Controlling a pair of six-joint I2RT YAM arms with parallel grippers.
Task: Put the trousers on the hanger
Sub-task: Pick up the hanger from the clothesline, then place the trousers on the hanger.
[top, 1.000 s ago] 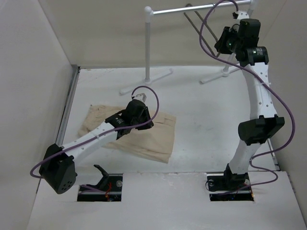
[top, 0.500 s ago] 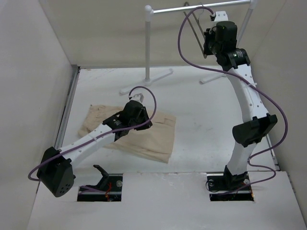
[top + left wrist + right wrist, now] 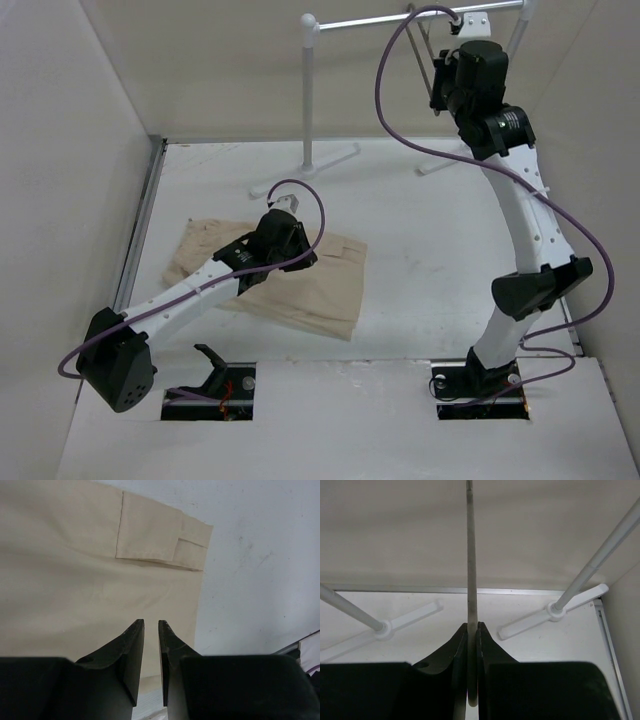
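The beige trousers lie flat and folded on the table's left half; the left wrist view shows a flap pocket and the hem edge of the trousers. My left gripper hovers just above the cloth. Seen from the wrist, the left gripper is slightly open with nothing between the fingers. The thin dark hanger hangs from the rack bar at the back right. My right gripper is raised to it. The right gripper is shut on the hanger's thin rod.
The white tubular rack stands at the back, its top bar running right. Its feet and a slanted post show below the right gripper. Side walls close in the table; purple cables loop off both arms.
The right arm swung left along the rack bar to the hanger and now has its fingers closed on the rod. The left arm and the trousers have stayed put.
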